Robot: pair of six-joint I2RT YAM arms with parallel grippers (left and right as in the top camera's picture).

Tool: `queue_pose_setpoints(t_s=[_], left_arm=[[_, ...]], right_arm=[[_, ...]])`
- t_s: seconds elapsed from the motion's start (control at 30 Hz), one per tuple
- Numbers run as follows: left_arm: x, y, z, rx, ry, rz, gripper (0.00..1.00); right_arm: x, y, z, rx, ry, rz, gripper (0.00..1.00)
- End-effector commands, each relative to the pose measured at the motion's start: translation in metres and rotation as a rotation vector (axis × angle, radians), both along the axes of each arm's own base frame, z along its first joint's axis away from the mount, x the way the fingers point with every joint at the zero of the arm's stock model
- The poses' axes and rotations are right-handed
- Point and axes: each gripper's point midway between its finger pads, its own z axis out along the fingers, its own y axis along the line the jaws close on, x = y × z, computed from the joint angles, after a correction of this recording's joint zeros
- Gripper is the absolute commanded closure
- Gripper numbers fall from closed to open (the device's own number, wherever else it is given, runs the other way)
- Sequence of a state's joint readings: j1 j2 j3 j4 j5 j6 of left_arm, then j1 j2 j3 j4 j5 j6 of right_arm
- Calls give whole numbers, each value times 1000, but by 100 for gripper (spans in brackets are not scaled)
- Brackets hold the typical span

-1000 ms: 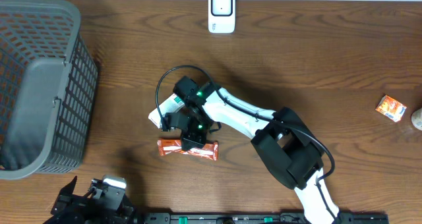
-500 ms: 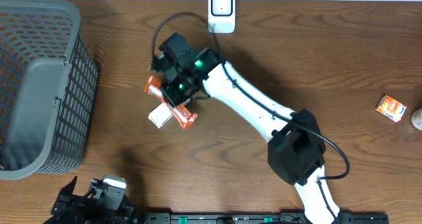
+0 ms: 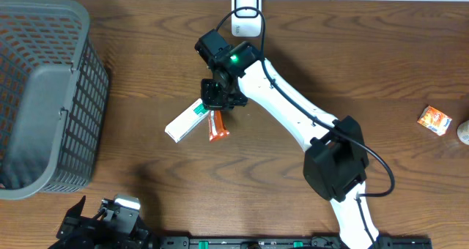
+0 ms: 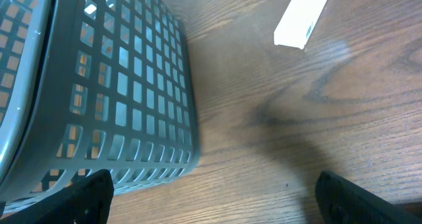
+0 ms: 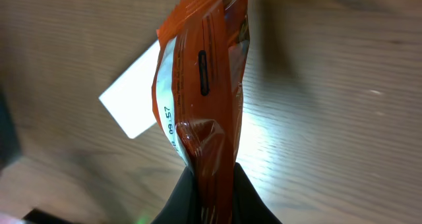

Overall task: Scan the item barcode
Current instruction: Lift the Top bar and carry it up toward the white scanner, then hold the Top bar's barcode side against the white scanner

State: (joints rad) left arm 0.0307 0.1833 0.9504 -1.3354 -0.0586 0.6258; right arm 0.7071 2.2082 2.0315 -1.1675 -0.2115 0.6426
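The surface is a dark brown wooden table (image 3: 366,73) with a clear grain. A thin pale strip runs along its far edge; nothing more of the room is visible.

At the far left stands a grey plastic basket (image 3: 44,95) with walls of open square lattice and a smooth rounded rim. Near it, at the front edge of the table, is the left gripper (image 4: 212,184). Its two black fingers stand wide apart at the lower corners of the left wrist view, with only bare wood between them.

More to the middle, a long white cardboard box with green print (image 3: 187,119) lies flat and diagonal on the wood.

Just at its right end is the orange foil snack wrapper (image 3: 218,124), glossy and crinkled, with a crimped seam and a pale patch with small printed digits. The right gripper (image 3: 218,106) has its black fingers (image 5: 227,197) pressed together on the middle of this wrapper, and the rest of the wrapper extends away from the fingers, partly over the white box in the wrist view. I cannot tell if it touches the box or the table.

Behind the gripper, at the far edge, stands a white plastic scanner with rounded corners (image 3: 246,12), apart from the wrapper.

Far to the right lies a small orange packet (image 3: 434,120).
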Motion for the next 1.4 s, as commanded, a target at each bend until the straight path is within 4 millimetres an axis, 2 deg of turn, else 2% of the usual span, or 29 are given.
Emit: queue_pose_setpoints(t_s=[0.0,0.13,0.23,0.37,0.43,0.53,0.67,1.2,1.27,1.37], left_arm=[[0,0,1,5,-4,-1,2],[0,0,1,5,-4,-1,2],[0,0,1,5,-4,-1,2],[0,0,1,5,-4,-1,2],[0,0,1,5,-4,-1,2],[0,0,1,5,-4,-1,2],[0,0,1,4,-4,-1,2],[0,0,1,5,-4,-1,2],[0,0,1,5,-4,-1,2],[0,0,1,5,-4,-1,2]], right_arm=[[3,-9,57,31,-128,9,99],[-3,-22,92,87,-150,16,99],[-8,-24,127,197,-184,73,99],[-27,-21,167,350,-209,210,99],[-38,-25,175,379,-179,218,99],[-49,-35,179,385,-133,208,99],[-53,-39,183,382,-128,202,99],[-44,-46,179,327,-188,212,99],[-32,-53,177,269,-249,203,98],[11,-84,172,43,-440,117,98]])
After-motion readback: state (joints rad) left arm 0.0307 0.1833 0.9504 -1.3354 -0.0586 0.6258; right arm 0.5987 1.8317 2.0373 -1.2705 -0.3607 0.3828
